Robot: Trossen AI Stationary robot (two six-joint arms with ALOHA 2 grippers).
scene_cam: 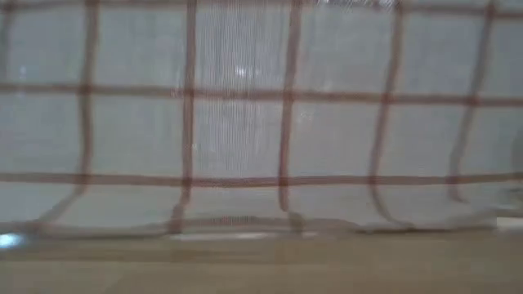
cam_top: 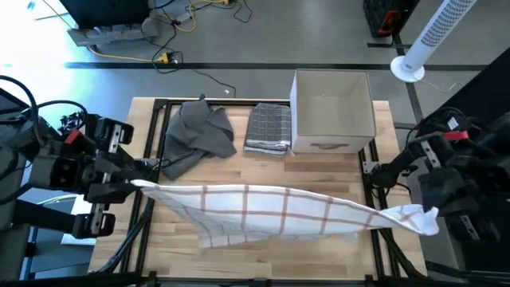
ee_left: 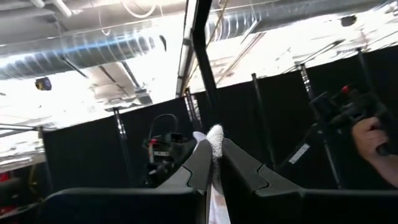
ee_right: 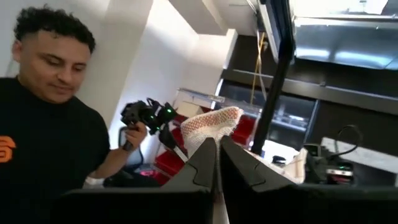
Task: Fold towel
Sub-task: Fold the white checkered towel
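Note:
A white towel with a red check (cam_top: pixel 271 209) stretches between my two grippers across the near half of the table. It fills the low view as a hanging sheet (scene_cam: pixel 261 122) whose lower edge (scene_cam: pixel 245 224) meets the tabletop. My left gripper (cam_top: pixel 137 185) is shut on the towel's left end. My right gripper (cam_top: pixel 426 214) is shut on its right end. Both wrist views look up into the room, with a bit of towel poking out past the shut fingers (ee_left: pixel 214 134) (ee_right: pixel 211 127). My left gripper pinches the towel's left end (ee_left: pixel 214 140) between its two fingers; a small tuft sticks out beyond the tips. The towel is lifted there and runs toward the other gripper. My right gripper pinches the towel's right end (ee_right: pixel 208 134) between its two fingers, a bunched wad of cloth sticking out past the tips. The towel hangs between both holds, sagging in the middle, its lower edge on the table.
A crumpled grey cloth (cam_top: pixel 199 135) lies at the table's far left. A folded checked grey cloth (cam_top: pixel 268 129) lies beside a white box (cam_top: pixel 331 112) at the far edge. A person with a hand controller (ee_right: pixel 146 118) stands on the near side of the table.

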